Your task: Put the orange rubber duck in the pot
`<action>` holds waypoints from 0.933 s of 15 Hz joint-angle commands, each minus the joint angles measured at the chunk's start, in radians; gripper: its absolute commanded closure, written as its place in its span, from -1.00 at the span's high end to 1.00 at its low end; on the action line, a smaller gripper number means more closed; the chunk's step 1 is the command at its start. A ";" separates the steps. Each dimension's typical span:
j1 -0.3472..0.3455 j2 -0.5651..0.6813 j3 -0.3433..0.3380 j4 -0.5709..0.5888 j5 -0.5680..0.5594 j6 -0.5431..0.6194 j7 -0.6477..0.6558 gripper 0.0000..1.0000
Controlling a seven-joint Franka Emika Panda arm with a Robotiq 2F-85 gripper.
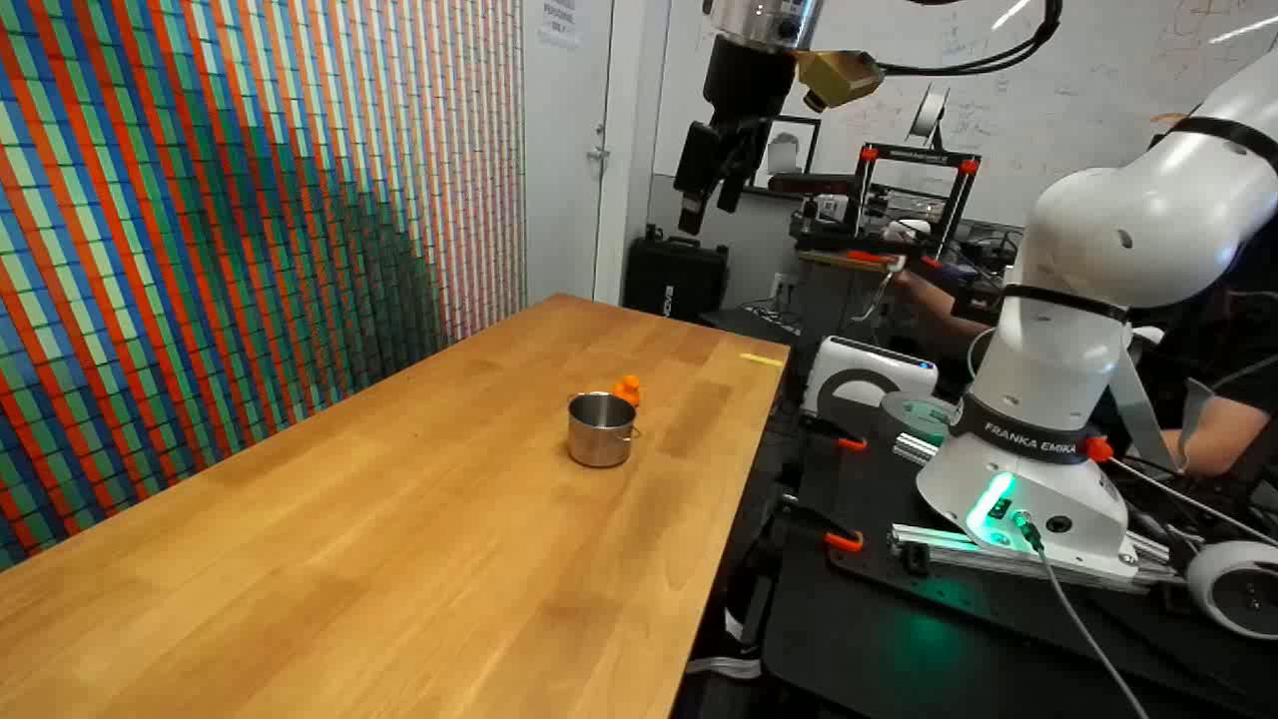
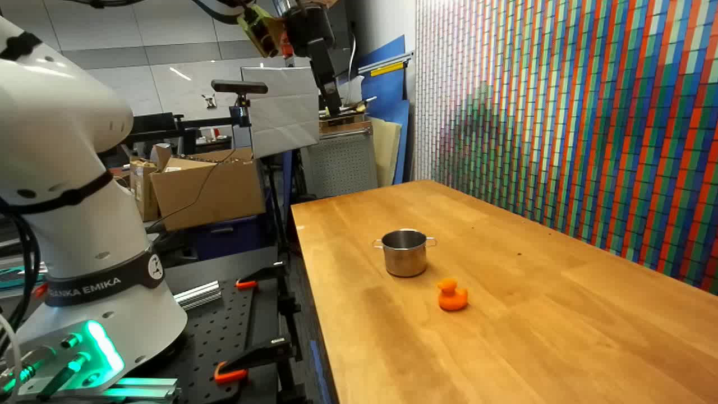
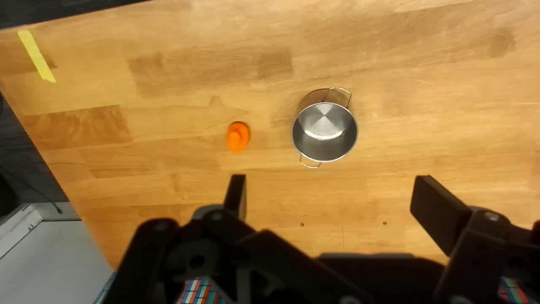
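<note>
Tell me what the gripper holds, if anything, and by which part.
Nothing: the gripper is open, and the orange rubber duck and pot stand on the table.

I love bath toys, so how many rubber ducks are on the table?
1. The orange rubber duck sits upright on the wooden table, beside the pot and apart from it.
</note>
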 commanded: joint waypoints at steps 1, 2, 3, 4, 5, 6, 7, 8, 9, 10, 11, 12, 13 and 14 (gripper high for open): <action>0.022 0.005 -0.020 0.003 -0.016 -0.003 0.012 1.00; 0.022 0.004 -0.020 0.005 -0.016 -0.003 0.012 1.00; 0.022 0.004 -0.020 0.005 -0.016 -0.003 0.012 1.00; 0.022 0.004 -0.020 0.005 -0.016 -0.003 0.012 1.00; 0.022 0.004 -0.020 0.005 -0.016 -0.003 0.012 1.00; 0.021 0.023 -0.005 0.004 -0.039 -0.010 -0.001 1.00; 0.018 0.052 -0.007 0.029 -0.035 -0.008 0.005 1.00; 0.015 0.089 -0.023 0.069 -0.020 -0.009 0.003 1.00; 0.007 0.130 -0.048 0.121 -0.011 -0.015 -0.018 1.00; 0.001 0.165 -0.071 0.162 -0.005 -0.026 -0.035 1.00; -0.008 0.202 -0.104 0.207 -0.002 -0.031 -0.056 1.00; -0.012 0.236 -0.133 0.248 0.005 -0.038 -0.069 1.00; -0.020 0.276 -0.169 0.288 0.012 -0.038 -0.088 1.00; -0.026 0.311 -0.201 0.322 0.020 -0.038 -0.105 1.00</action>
